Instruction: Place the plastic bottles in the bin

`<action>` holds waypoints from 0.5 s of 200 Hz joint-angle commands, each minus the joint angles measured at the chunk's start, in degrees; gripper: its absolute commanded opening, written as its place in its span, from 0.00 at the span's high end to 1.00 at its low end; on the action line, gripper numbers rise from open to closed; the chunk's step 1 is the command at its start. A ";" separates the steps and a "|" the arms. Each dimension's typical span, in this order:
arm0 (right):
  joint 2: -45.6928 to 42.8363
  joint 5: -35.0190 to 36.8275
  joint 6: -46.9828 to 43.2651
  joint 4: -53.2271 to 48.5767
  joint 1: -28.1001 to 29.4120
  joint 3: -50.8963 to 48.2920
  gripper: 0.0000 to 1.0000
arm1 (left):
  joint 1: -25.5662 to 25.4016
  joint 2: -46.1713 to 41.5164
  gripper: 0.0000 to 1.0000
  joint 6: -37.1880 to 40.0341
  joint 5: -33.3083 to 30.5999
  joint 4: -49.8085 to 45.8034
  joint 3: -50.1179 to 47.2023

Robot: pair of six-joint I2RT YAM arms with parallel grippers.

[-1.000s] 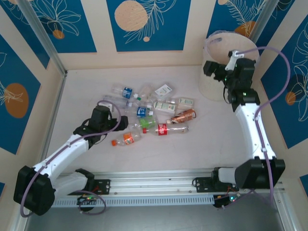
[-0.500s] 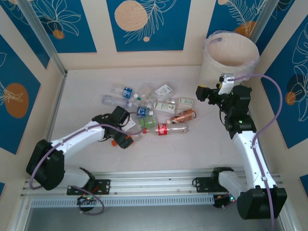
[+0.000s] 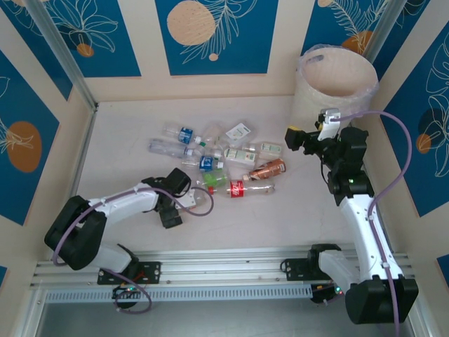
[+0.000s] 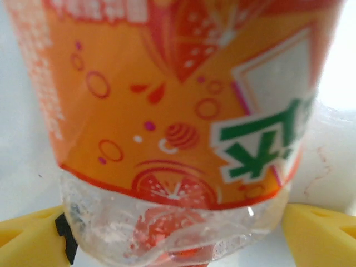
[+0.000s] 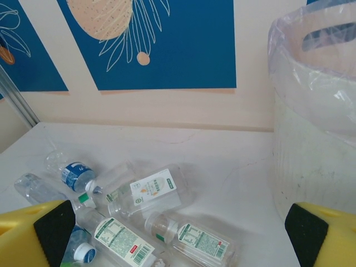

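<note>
Edges first: the table (image 3: 119,133) is sitting boxed in by blue-panelled walls (image 3: 210,35) on three sides, with a metal rail (image 3: 224,261) running along the near edge. Bare surface is showing left of the heap and in the strip between the heap and the bin (image 3: 312,112). That one is standing in the far right corner, round and off-white, a thin clear bag folding over its rim, mouth facing up. The plastic bottles (image 3: 224,158) are lying mid-table in a loose heap, apart from it: small, clear, some dented, all on their sides, labels blue, white, green, red, copper. The left gripper (image 4: 175,239) is sitting low at the heap's near left edge, yellow fingers (image 4: 317,233) standing wide either side of an orange-labelled bottle (image 4: 167,111); cannot tell whether they are pinching or only flanking it. A red-labelled bottle (image 3: 238,188) and a green bottle (image 3: 214,177) are crowding just to its right. The right gripper (image 5: 179,222) is hanging beside the bucket's wall, jaws fully spread, holding nothing
</note>
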 commanded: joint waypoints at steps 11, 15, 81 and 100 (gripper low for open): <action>-2.38 -0.55 -1.74 0.81 -0.21 -1.09 0.01 | 2.02 -0.92 0.11 4.59 1.14 11.45 -3.83; -2.39 -0.43 -1.85 0.79 -0.22 -1.08 0.01 | 2.03 -0.88 0.11 4.51 1.83 11.73 -3.97; -2.41 0.09 -2.30 0.09 -0.21 -0.97 0.01 | 4.07 3.39 0.28 1.95 11.20 13.08 -2.41; -2.48 0.18 -2.36 -0.03 -0.25 -0.93 0.01 | 4.33 4.25 0.44 2.22 11.15 13.86 -2.31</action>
